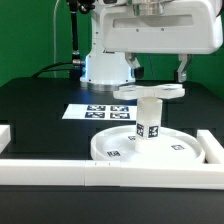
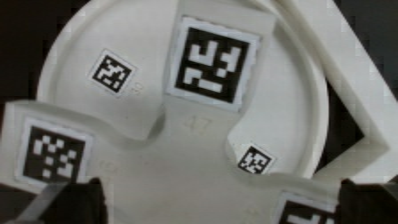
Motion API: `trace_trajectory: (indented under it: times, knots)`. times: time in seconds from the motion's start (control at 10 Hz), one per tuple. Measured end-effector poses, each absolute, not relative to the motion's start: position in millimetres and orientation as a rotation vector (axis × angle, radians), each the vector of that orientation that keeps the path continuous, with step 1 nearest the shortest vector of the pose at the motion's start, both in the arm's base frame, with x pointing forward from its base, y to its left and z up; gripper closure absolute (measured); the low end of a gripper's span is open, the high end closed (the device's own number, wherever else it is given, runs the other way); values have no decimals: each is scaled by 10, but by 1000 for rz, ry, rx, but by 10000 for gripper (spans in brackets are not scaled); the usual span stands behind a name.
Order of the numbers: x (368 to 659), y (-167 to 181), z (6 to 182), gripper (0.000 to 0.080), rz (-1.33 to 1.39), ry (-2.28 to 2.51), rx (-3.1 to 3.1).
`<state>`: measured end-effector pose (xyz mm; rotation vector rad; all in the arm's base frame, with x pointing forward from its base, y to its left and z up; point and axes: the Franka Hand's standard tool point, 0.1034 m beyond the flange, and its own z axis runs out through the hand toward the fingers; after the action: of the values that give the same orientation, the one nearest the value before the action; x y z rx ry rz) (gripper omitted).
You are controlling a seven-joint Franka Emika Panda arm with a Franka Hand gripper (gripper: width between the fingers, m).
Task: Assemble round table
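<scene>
While the arm hung over the black surface (image 1: 40,100), the pincer (image 1: 155,77) stood wide open, with its two dark fingers (image 1: 183,70) set well apart just above the cross-shaped foot (image 1: 150,92) and nothing clamped between them. Whether either finger touched the foot could not be told. The foot lay flat on top of the short cylindrical leg (image 1: 148,118). The leg stood upright at the middle of the large rimmed disc (image 1: 110,150), which rested near the front of the surface, inside the straight white border rails (image 1: 110,167). No brand name or readable word showed anywhere; apart from a few small, faint digits, the only marks were black-and-white square tags with no letters on them. The exterior view alone showed the leg from the side with a tag (image 1: 143,130) on it, the marker board (image 1: 100,112) lying flat just behind the disc, and the arm's white body above. The wrist view looked down on the foot and showed what the other view did not: a large tag (image 2: 214,60) on one arm of the cross, another on a neighbouring arm, and smaller tags on the disc's face. It also showed both dark fingertips far apart at the picture's edge, while the leg stayed hidden beneath the foot.
</scene>
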<state>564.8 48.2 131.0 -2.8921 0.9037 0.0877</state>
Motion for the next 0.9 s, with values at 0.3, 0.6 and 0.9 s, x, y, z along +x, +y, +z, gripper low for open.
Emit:
trace_trajectory:
  times: [0.3,0.6,0.9]
  knots:
    - [5631,506,1304,151,67,287,-3024]
    - [5635,505,1310,151,47,-46,-3033]
    - [5639,492,1309,151,25,-427,-3009]
